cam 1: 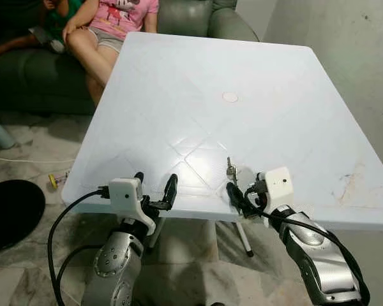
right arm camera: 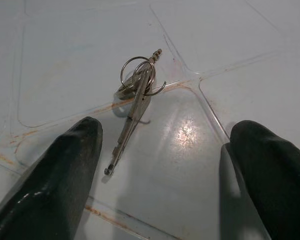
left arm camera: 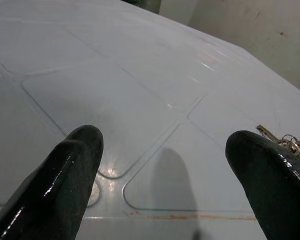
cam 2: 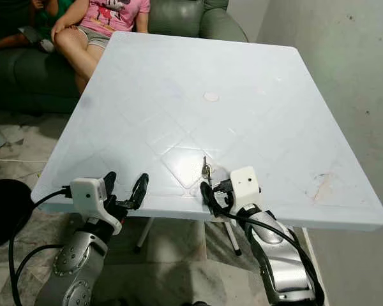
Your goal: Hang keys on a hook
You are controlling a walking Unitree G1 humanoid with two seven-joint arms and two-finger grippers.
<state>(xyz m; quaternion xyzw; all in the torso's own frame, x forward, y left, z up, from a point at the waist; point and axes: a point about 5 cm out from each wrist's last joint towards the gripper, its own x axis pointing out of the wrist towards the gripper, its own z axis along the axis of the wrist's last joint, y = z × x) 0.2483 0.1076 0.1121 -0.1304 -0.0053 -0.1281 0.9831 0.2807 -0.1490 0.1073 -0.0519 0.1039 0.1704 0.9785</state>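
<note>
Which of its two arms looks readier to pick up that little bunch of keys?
The right. The right gripper has its jaws open with the small bunch of silver metal keys lying on the white plastic table just ahead of them. The left gripper, also open, sits further along the table's near edge.

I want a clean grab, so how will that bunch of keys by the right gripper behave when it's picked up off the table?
The keys are loosely joined on thin rings, so they will probably dangle and swing. Lying flat on the glossy table, they may slide when nudged. Small metal, likely light.
</note>
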